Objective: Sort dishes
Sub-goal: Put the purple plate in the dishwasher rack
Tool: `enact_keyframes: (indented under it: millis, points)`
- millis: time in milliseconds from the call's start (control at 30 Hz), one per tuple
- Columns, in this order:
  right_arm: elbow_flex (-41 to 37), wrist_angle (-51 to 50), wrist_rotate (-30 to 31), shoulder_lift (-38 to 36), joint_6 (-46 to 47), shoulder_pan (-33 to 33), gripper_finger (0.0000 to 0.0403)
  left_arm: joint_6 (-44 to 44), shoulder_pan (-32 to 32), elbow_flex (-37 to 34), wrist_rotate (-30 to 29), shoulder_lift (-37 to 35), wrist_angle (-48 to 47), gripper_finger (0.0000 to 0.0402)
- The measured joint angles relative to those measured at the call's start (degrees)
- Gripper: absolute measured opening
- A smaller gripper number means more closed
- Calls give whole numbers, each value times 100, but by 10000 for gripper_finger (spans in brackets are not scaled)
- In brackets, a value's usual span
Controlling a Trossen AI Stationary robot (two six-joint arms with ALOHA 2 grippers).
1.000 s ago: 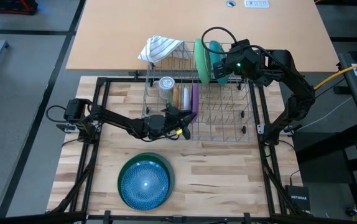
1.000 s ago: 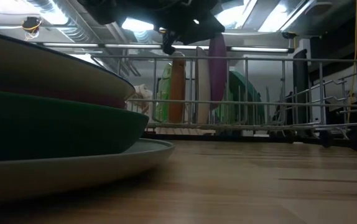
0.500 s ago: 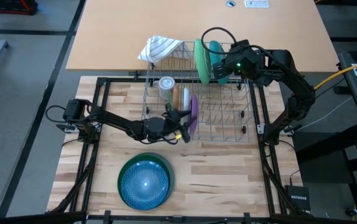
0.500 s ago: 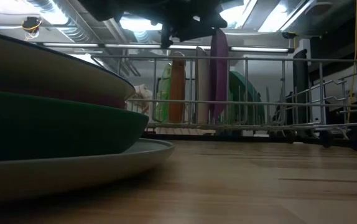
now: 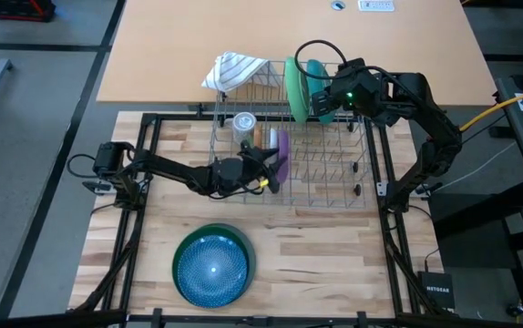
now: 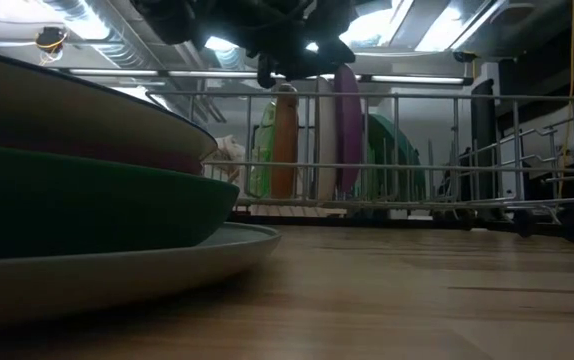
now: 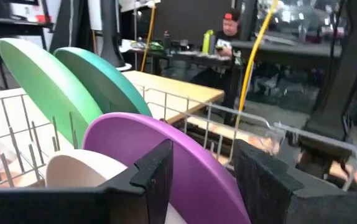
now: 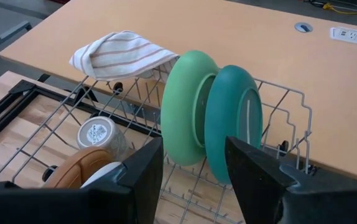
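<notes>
Now we saw the purple plate [image 5: 283, 152] standing in the rack [image 5: 334, 173].
Left gripper [image 5: 269, 169] open around its rim, gripping nothing.

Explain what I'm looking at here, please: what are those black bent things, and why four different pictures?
They are two robot arms at a wooden table, each ending in a two-finger gripper. One picture looks straight down, one looks level across the tabletop, and two come from cameras on the arms' wrists. A wire rack holds dishes on edge. The left gripper is at the purple plate standing in the rack beside a white plate and a tan one; its fingers straddle the plate's rim, open, not squeezing it. The right gripper is open and holds nothing, facing the green plate and teal plate at the rack's far end. A glass and a striped cloth are there too. A stack of dishes waits on the table.
</notes>
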Motion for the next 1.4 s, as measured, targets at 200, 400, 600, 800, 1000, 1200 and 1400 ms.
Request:
enact_keyframes:
  millis: [200, 400, 600, 800, 1000, 1200, 1400]
  points:
    - [0, 1, 0, 0, 0, 0, 179, 251, -17, 16, 28, -15, -345, 157]
    - [0, 0, -206, 0, 2, 0, 179, 1032, -52, -6, 48, 12, 17, 157]
    - [-40, 27, -1871, 0, -69, 0, 179, 1739, -91, -10, 53, 18, 111, 157]
    - [-868, 510, -2206, 11, -97, 4, 179, 1780, -89, -10, 48, 18, -33, 157]
    - [-1974, 1579, -2211, 15, -279, 0, 179, 1780, -89, -10, 48, 18, -63, 157]
    - [-2643, 2573, -2457, 9, -355, 0, 179, 1786, -92, -8, 48, 14, -268, 157]
    - [-3336, 3234, -2706, 9, -446, 2, 179, 1784, -91, -8, 48, 14, -246, 157]
